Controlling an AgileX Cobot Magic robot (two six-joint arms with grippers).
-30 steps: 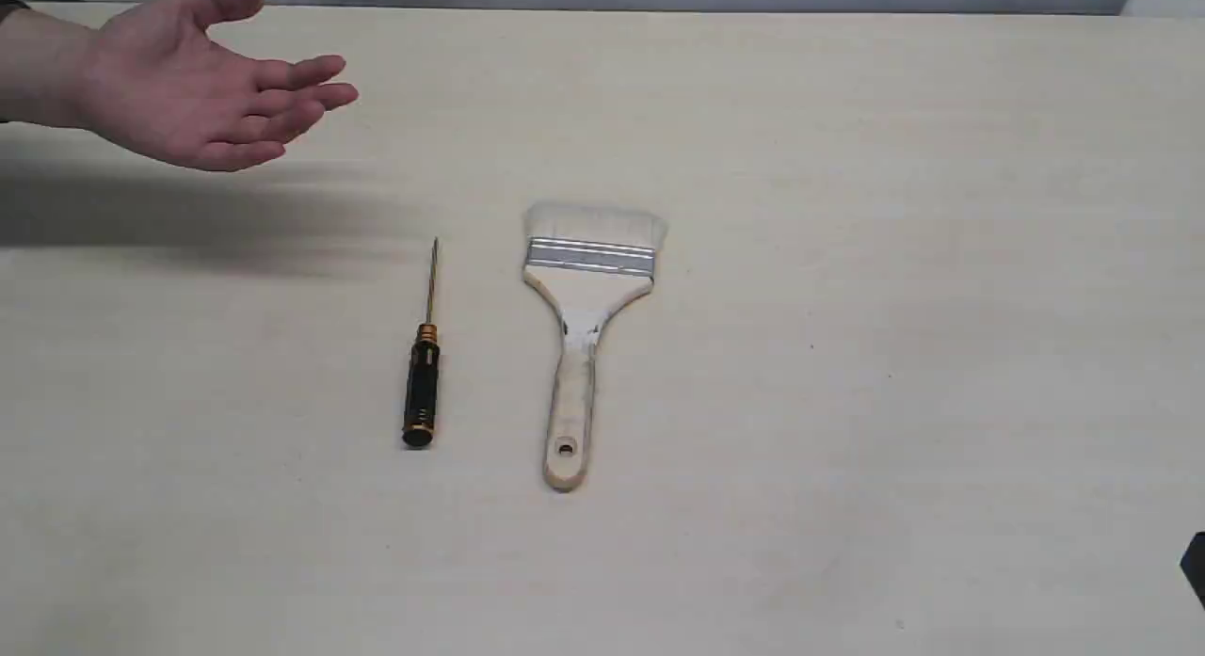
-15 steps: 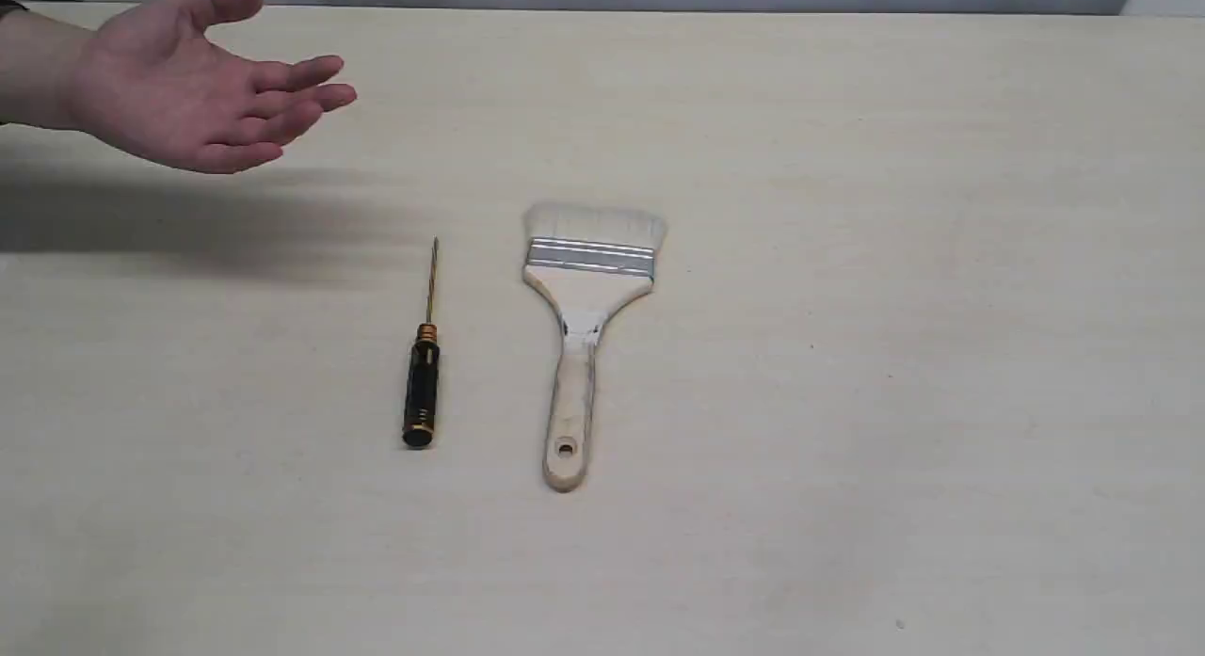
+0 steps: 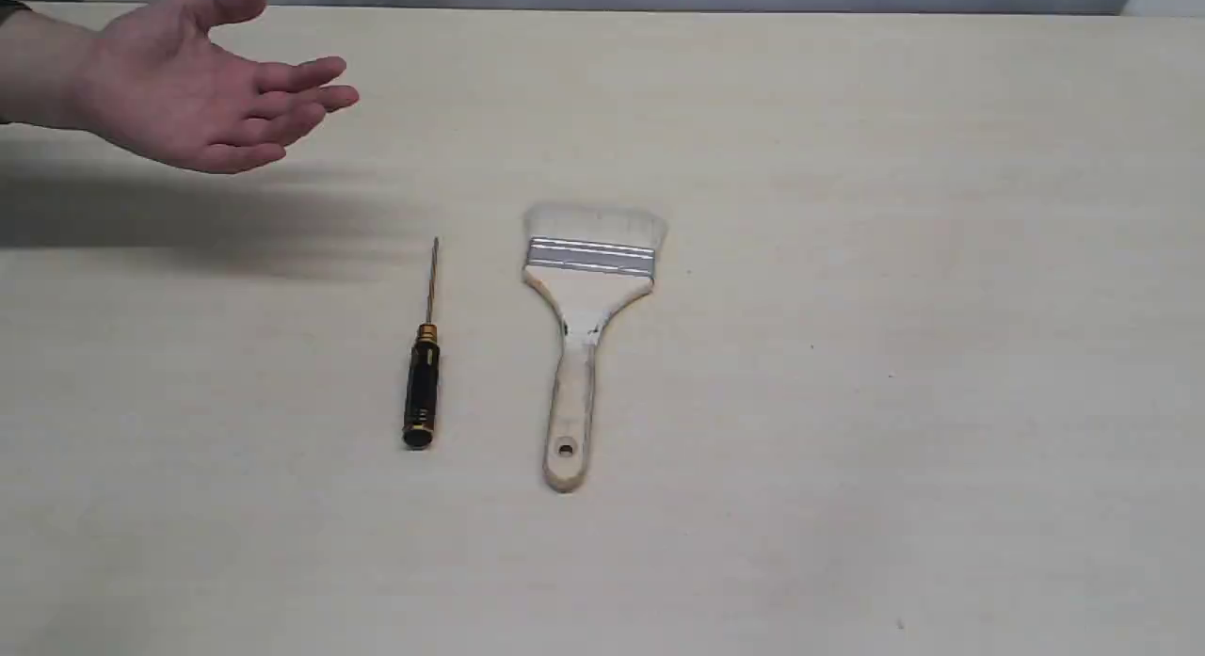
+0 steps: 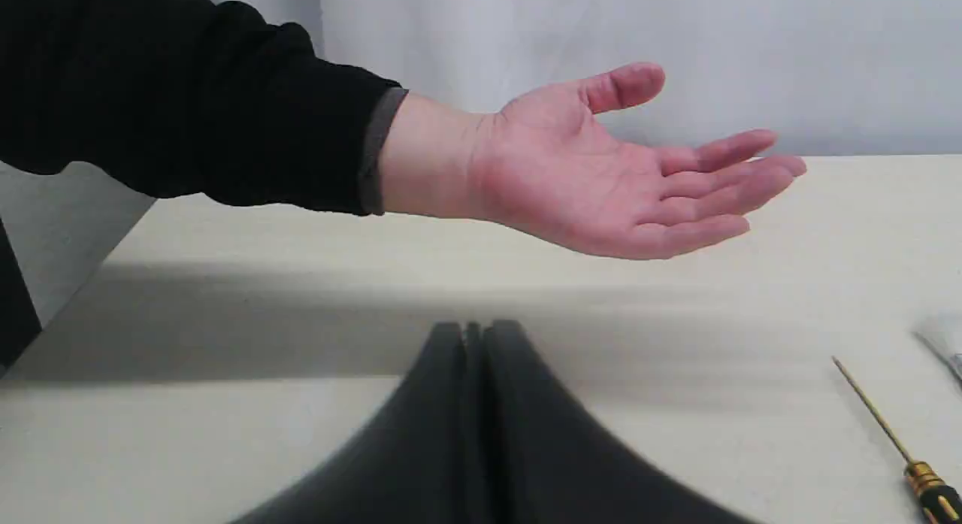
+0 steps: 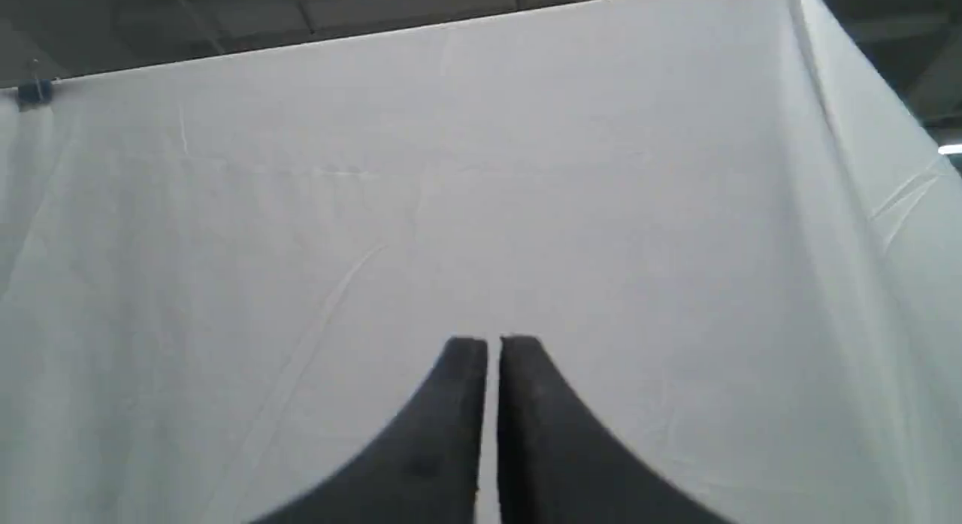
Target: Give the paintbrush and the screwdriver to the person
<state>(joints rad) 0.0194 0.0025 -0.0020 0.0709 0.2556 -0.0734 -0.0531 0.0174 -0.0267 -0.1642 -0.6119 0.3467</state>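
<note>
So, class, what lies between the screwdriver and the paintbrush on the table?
Nothing: in the exterior view only a bare strip of table separates the screwdriver from the paintbrush; they lie side by side, not touching.

Pale table [image 3: 894,261] as I see it in the exterior view; two things lie flat on it, near each other but not touching; screwdriver [image 3: 422,383] at left, shaft toward the view's top; paintbrush [image 3: 584,327] at right, bristles pointing the same way.

The right tool [image 5: 492,345] (tips nearly touching) points at a white cloth backdrop [image 5: 571,208].
</note>
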